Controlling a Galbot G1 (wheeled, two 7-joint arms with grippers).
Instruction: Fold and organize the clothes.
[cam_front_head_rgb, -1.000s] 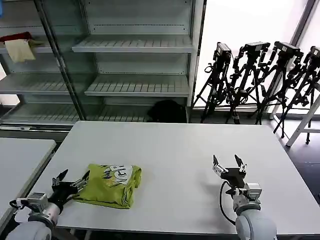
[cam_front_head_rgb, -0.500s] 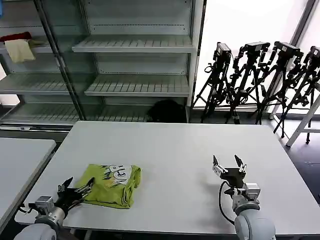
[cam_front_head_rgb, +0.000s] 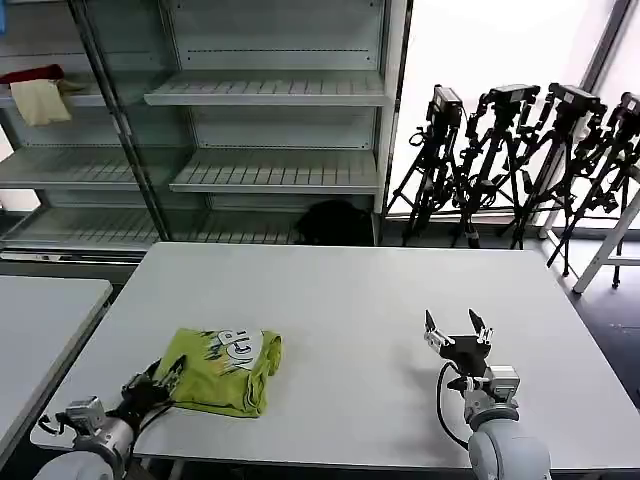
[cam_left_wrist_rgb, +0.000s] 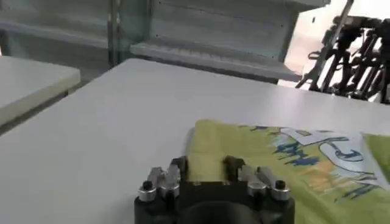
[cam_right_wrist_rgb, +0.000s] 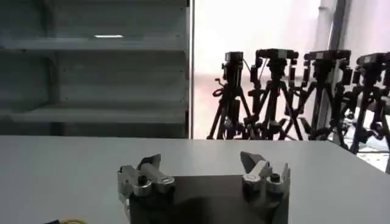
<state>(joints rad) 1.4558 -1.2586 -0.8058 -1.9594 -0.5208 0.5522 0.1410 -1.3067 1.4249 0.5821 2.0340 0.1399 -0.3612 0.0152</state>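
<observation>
- on the white table (cam_front_head_rgb: 350, 300), toward its left front side, lies the folded lime-green t-shirt (cam_front_head_rgb: 222, 370), print facing up.
- left gripper (cam_front_head_rgb: 152, 385) sits at the shirt's near-left edge, fingers a little apart, holding nothing.
- right gripper (cam_front_head_rgb: 456, 330) hovers well apart over bare table, fingers wide and empty.

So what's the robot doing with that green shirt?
It is tidying clothes. The green T-shirt lies folded into a bundle near the front left of the white table. The left end effector sits low at the shirt's near edge. The right end effector waits open over the bare table, far from the shirt.
</observation>
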